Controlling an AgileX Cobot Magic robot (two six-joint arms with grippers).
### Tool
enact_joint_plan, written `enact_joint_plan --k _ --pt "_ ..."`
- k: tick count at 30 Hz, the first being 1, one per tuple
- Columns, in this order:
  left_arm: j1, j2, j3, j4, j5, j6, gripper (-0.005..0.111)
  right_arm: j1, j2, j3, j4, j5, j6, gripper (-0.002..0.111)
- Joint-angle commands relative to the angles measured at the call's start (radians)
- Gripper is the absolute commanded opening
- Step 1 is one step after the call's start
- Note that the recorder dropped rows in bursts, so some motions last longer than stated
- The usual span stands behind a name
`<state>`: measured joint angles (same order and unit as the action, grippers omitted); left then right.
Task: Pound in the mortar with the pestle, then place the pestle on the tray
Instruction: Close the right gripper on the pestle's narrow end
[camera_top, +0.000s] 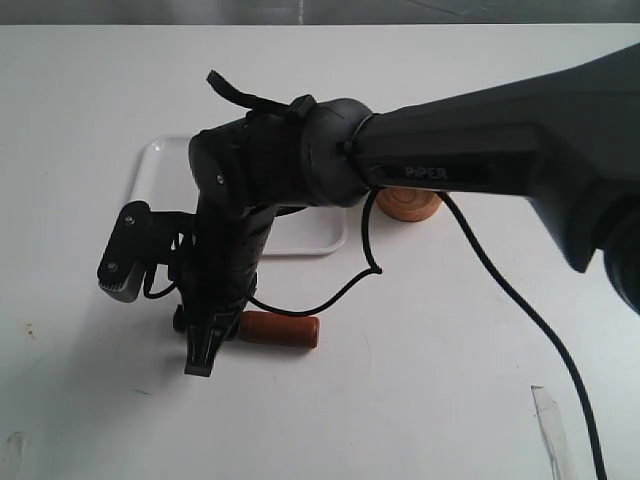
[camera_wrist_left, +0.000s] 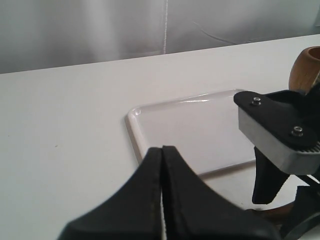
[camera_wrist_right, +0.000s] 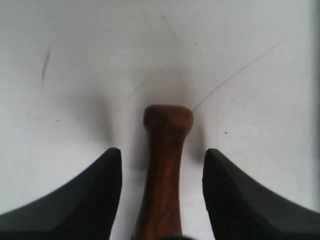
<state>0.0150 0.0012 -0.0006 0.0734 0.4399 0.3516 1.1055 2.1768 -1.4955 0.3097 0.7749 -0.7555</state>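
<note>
The pestle lies flat on the white table, its thick end pointing right and its thin neck hidden under my right gripper. That gripper has reached across to the left and points down. In the right wrist view it stands open, a finger on either side of the pestle's neck without touching it, the knob just past the tips. The mortar shows partly behind the right arm. The white tray lies behind the gripper. My left gripper is shut on nothing, hovering well away from the tray.
A black cable trails from the right arm over the table to the front right. The right arm's camera mount hangs between the left wrist camera and the mortar. A strip of clear tape lies at the front right.
</note>
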Motion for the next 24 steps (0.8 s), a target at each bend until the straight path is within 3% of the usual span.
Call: enact_joint_plan --k 1,5,24 --pt "-0.008 -0.001 0.001 -0.007 -0.003 -0.008 0.000 0.003 -0.005 -0.007 0.002 -0.008 -0.001 0.039" --pt "-0.008 -0.001 0.001 -0.007 -0.003 -0.008 0.000 0.013 -0.005 -0.007 -0.034 -0.008 -0.001 0.030" --pt "-0.008 -0.001 0.001 -0.007 -0.003 -0.008 0.000 0.062 0.005 -0.007 -0.128 -0.031 0.054 0.030"
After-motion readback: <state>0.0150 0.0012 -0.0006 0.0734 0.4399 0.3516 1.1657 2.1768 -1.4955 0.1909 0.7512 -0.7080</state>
